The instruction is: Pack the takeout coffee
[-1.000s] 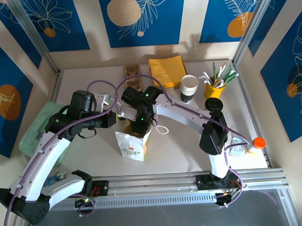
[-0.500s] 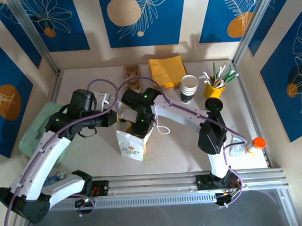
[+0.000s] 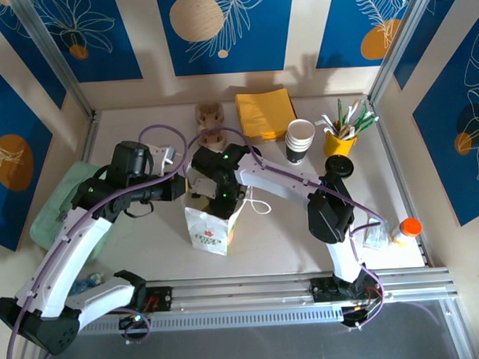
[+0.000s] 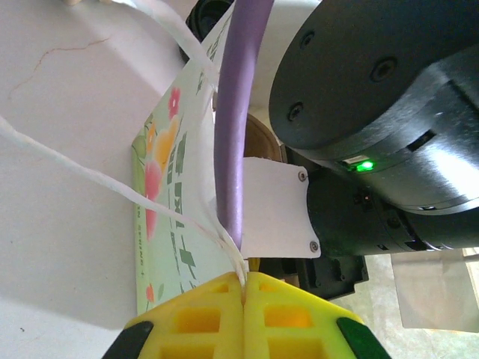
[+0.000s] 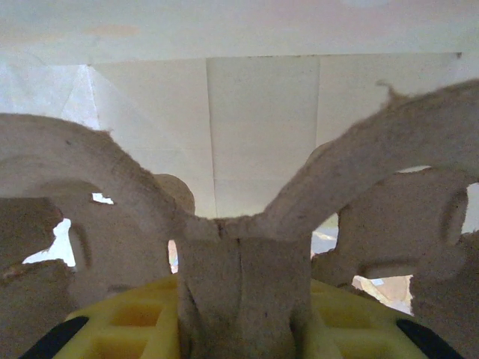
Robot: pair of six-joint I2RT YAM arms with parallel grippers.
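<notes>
The takeout coffee cups point(image 3: 300, 138), white with dark lower parts, stand nested at the back right, away from both grippers. A white floral paper bag point(image 3: 210, 228) stands mid-table. My left gripper point(image 3: 185, 189) is shut on the bag's white string handle point(image 4: 112, 193); in the left wrist view the yellow fingers point(image 4: 288, 318) meet with the string pinched between them at the left gripper point(image 4: 245, 280). My right gripper point(image 3: 221, 202) reaches down into the bag's mouth. In the right wrist view the right gripper point(image 5: 243, 299) holds the middle rib of a brown pulp cup-carrier tray point(image 5: 239, 254), with the bag's white inside point(image 5: 262, 112) behind.
A black lid point(image 3: 339, 166) lies right of the cups. Another pulp carrier point(image 3: 210, 115), yellow napkins point(image 3: 265, 113) and a yellow cup of stirrers point(image 3: 340, 140) line the back. An orange-capped bottle point(image 3: 406, 229) sits at the right edge, a green cloth point(image 3: 56, 209) at the left.
My right gripper has shifted slightly left and lower into the bag with the pulp tray. The left gripper still holds the handle in place.
</notes>
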